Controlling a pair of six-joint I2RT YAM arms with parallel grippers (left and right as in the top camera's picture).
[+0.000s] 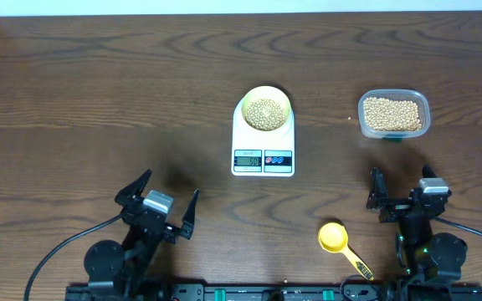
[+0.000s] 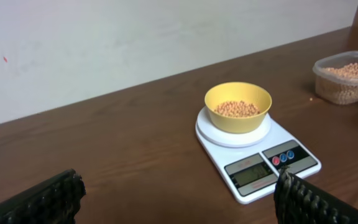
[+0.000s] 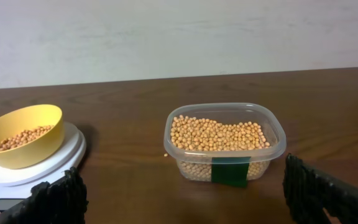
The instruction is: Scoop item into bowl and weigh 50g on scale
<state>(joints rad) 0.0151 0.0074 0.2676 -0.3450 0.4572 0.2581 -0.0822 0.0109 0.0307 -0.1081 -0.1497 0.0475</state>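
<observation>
Both grippers stand with jaws fully apart and empty: left gripper [image 1: 167, 191] and right gripper [image 1: 402, 186] at the near edge of the table [image 1: 99, 84], well apart from the scale [image 1: 263, 144]. The bowl [image 1: 264, 89] sits on the scale platform holding a layer of beans [image 1: 264, 113]; more beans fill the clear tub [image 1: 394, 94] to its right. The yellow scoop [image 1: 333, 237] lies on the table near the right gripper.
</observation>
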